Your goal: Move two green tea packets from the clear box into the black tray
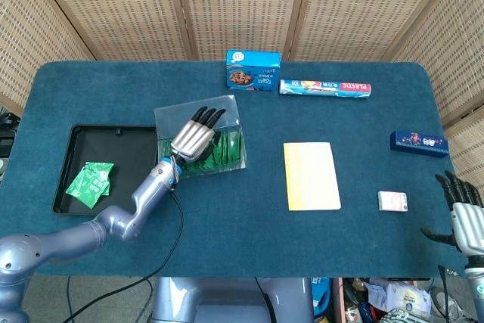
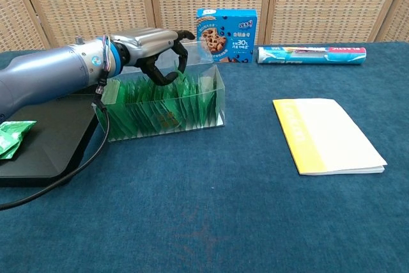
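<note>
head view: left hand [image 1: 193, 135] over clear box [image 1: 201, 141] of green tea packets [image 1: 223, 150], fingers curled, grasp unclear; two packets lie in black tray [image 1: 113, 141]; right hand [image 1: 463, 213] spread, empty, at table's near right | chest view: left hand [image 2: 148, 45] above box [image 2: 165, 107], fingertips [image 2: 167, 78] dipped among packets [image 2: 167, 101], hold cannot be told.

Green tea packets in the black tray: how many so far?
2, as far as shows: overlapping green tea packets at the near left of the black tray.
</note>
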### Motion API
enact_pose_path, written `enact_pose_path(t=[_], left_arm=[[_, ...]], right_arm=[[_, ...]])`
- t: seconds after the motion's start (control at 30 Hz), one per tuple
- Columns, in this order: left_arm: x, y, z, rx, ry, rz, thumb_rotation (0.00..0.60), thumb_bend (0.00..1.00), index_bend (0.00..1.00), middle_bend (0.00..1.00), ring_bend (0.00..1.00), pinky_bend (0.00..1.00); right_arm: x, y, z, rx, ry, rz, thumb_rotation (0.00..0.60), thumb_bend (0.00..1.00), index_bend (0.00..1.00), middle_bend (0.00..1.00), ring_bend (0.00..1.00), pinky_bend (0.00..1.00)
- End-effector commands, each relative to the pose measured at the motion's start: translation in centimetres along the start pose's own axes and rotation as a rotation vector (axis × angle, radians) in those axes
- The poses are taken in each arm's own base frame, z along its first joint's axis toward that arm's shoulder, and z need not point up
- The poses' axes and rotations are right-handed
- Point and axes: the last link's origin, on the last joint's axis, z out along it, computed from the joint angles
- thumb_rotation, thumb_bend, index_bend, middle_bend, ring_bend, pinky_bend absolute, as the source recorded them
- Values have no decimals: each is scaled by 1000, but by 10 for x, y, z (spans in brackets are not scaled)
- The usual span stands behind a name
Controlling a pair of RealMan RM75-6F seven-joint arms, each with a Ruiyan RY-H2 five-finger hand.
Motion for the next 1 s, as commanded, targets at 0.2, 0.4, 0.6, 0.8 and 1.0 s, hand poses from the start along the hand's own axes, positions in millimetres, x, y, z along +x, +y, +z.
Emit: enact_pose_path(t=[0.2,0.4,0.6,0.8,1.0], left_arm=[[20,-6,-6,1,52,-34,600,541,642,0,0,0],[41,-13,-13,-3,106,-61,600,541,643,0,0,0],[61,-21,-24,-7,178,-101,600,540,643,0,0,0],[82,-43,-44,6,247,-137,600,541,643,0,0,0],[86,-75,-75,56,235,-151,600,540,655,0,0,0]], right_arm=[[-1,-1,0,4,0,-2,600,0,0,0,0,0],[-1,-2,-1,6,0,-4,600,0,0,0,0,0],[-1,-3,-1,9,0,-4,600,0,0,0,0,0],[-1,-4,-2,13,0,-8,600,0,0,0,0,0],[-1,-5,-3,13,3,-7,600,0,0,0,0,0]])
